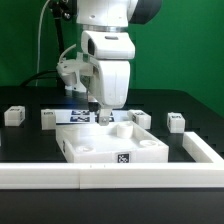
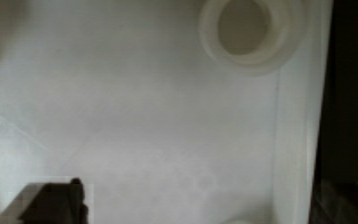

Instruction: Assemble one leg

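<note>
Several legs, small white posts with tags, stand on the black table in the exterior view: one at the far left [image 1: 13, 115], one beside it [image 1: 47, 119], one behind the plate [image 1: 141, 118] and one at the right [image 1: 175, 122]. The large white square plate [image 1: 92, 146] lies in the middle. My gripper [image 1: 103, 120] hangs low over the plate's back part. In the wrist view the gripper [image 2: 208, 205] is open and empty, with one dark finger [image 2: 55, 202] showing over the plate's bare surface [image 2: 140, 120] near a round hole [image 2: 243, 28]. No leg shows in the wrist view.
A white raised border [image 1: 110, 176] runs along the table's front and up the exterior view's right side [image 1: 205, 148]. A green backdrop stands behind. The plate's edge and the dark table [image 2: 350, 100] show in the wrist view.
</note>
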Action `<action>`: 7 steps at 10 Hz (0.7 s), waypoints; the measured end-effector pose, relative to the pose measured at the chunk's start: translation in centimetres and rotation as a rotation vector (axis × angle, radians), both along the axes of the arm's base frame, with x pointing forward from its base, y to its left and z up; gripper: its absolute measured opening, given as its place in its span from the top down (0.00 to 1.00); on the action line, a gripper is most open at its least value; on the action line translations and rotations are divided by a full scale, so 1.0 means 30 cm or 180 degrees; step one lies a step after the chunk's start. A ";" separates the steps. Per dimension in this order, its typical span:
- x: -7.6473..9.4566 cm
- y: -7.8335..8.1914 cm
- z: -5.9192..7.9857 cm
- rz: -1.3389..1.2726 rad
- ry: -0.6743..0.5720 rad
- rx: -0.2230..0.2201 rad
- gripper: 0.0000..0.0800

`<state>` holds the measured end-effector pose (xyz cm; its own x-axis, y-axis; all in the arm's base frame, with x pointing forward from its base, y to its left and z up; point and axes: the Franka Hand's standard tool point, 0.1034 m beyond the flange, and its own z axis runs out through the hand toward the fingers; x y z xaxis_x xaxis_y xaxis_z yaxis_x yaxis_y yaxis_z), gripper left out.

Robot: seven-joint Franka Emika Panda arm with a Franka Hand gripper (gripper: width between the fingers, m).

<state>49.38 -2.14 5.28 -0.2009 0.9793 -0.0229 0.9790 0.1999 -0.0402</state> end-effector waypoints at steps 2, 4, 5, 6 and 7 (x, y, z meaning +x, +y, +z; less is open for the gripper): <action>0.000 -0.001 -0.001 -0.0001 0.0001 0.0000 0.19; -0.017 -0.007 -0.010 -0.0011 0.0022 0.0004 0.19; -0.043 -0.009 -0.027 -0.0019 0.0060 0.0010 0.19; -0.069 -0.009 -0.049 -0.0024 0.0115 0.0017 0.19; -0.089 -0.011 -0.072 -0.0033 0.0166 0.0024 0.19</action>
<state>46.71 -2.47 3.13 -0.1914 0.9815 -0.0052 0.9776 0.1902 -0.0897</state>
